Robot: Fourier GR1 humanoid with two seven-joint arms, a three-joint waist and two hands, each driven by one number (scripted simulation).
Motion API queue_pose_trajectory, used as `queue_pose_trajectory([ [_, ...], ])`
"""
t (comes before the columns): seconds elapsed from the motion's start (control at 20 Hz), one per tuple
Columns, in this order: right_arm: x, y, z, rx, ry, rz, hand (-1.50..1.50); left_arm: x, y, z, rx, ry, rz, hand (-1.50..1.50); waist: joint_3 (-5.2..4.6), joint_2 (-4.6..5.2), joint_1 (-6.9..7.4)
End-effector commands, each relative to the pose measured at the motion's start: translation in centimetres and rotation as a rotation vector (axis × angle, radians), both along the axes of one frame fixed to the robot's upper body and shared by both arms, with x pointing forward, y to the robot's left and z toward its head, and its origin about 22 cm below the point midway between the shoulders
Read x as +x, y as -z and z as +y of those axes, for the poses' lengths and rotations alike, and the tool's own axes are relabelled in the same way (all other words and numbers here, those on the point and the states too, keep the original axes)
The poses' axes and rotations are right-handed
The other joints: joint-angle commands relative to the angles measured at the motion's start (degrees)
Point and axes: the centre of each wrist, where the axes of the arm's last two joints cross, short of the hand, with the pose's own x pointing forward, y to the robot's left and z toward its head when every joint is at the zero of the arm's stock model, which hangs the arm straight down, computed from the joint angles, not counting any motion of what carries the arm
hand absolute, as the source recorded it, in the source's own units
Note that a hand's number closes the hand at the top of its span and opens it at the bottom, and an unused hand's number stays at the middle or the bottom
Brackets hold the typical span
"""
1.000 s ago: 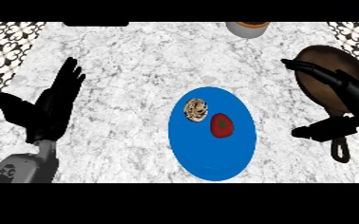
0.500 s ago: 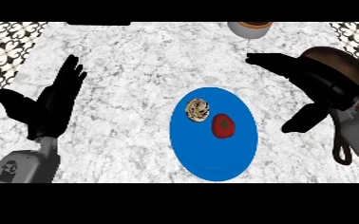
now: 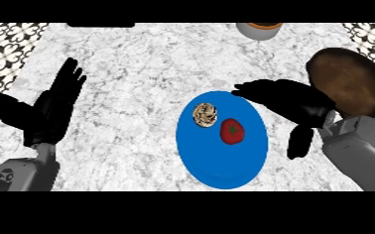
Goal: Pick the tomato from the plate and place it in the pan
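On the surface (image 3: 147,64), the blue plate (image 3: 219,171) lies just left of your right robot hand (image 3: 293,101), with the pan (image 3: 344,79) just right of it. The robot hand is spread apart, holding nothing, so you look to be in the reach step. The tomato (image 3: 232,131) sits on the plate near its fingertips; next, lower over it and close.

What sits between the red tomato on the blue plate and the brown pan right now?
In the head view, the robot's black right hand, fingers open, lies between the red tomato and the brown round pan.
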Motion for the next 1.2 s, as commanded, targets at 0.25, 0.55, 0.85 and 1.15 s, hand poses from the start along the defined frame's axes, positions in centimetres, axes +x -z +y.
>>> queue_pose_trajectory([
  [0.25,-2.7,-0.1,2.7,-0.206,-0.018,-0.139,-1.50,-0.6,1.0,0.6,0.004,-0.003,-0.014,0.00,0.02,-0.06,-0.27],
  [0.55,-4.9,0.2,6.5,-0.162,-0.009,-0.157,-1.50,-0.5,1.1,0.7,-0.006,-0.008,0.003,0.00,0.03,-0.01,-0.32],
  [0.85,-3.9,2.2,7.7,-0.197,0.007,-0.136,-1.50,-1.1,-0.3,0.1,0.003,0.002,0.014,0.00,0.05,0.00,0.01],
  [1.15,-3.9,4.0,7.6,-0.242,0.047,-0.136,-1.50,0.3,0.5,-0.2,0.012,-0.008,0.009,0.00,0.05,0.04,-0.25],
])
